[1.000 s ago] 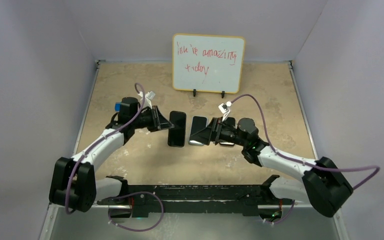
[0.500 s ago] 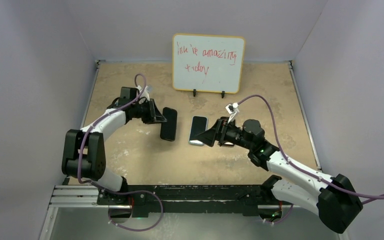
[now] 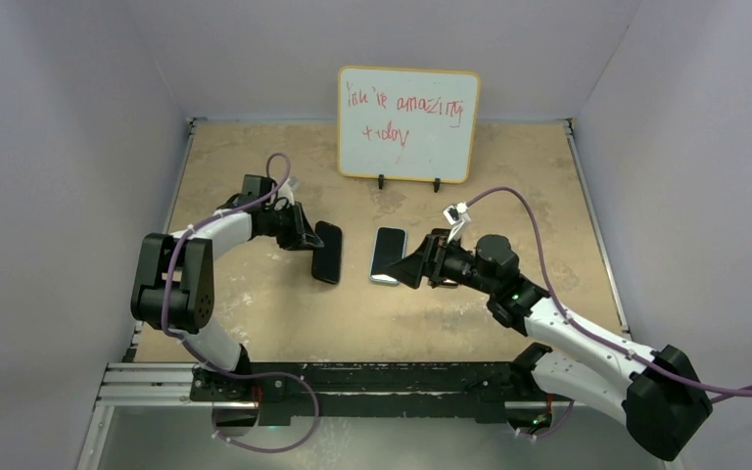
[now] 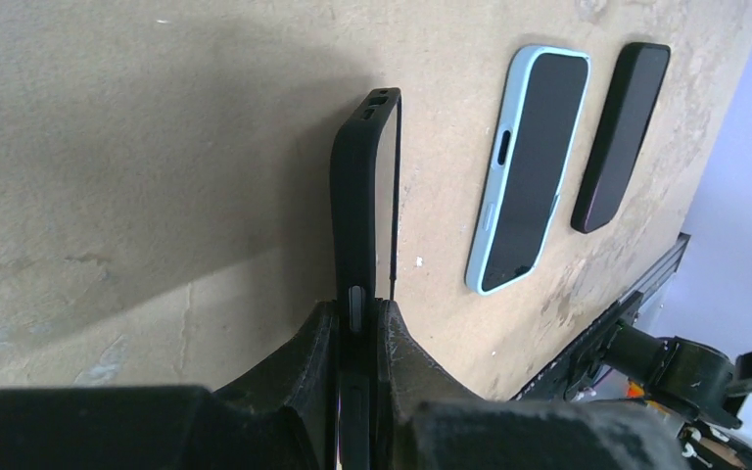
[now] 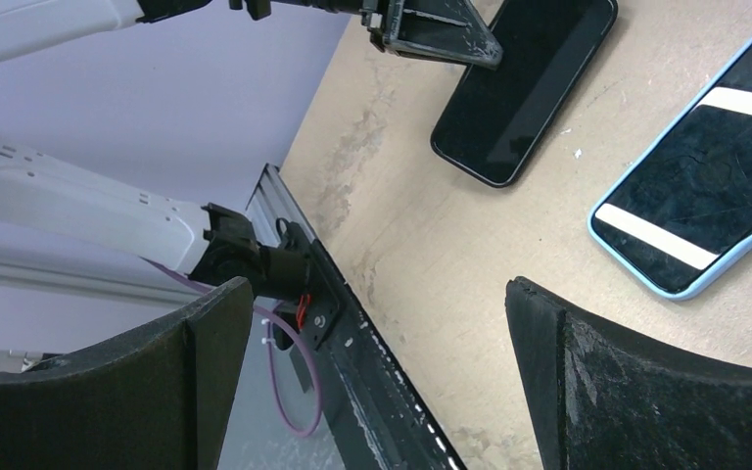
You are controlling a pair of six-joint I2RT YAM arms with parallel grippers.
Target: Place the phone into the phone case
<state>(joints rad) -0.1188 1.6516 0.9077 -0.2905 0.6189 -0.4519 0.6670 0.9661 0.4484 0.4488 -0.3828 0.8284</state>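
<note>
Having been drawn aside, the all-black phone [image 5: 524,88] is kept clamped in the left hand [image 4: 355,311], well apart from the phone case [image 4: 485,220]. The phone [image 5: 715,196] is seen seated in it, just beyond the wide-apart right hand [image 5: 377,294]; the task is judged finished.

Top cam sits high up behind the arm bases, angled down and forward, so you get the whole table [image 3: 255,304] out to the whiteboard [image 3: 408,124]. Left wrist cam is super close and low, skimming the tabletop past the left gripper [image 4: 354,308]. Right wrist cam hangs a bit higher, looking down past the right gripper [image 5: 377,289] toward the left arm [image 5: 49,24]. All three catch the phone case [image 3: 388,256] and the front rail [image 3: 372,377].
</note>
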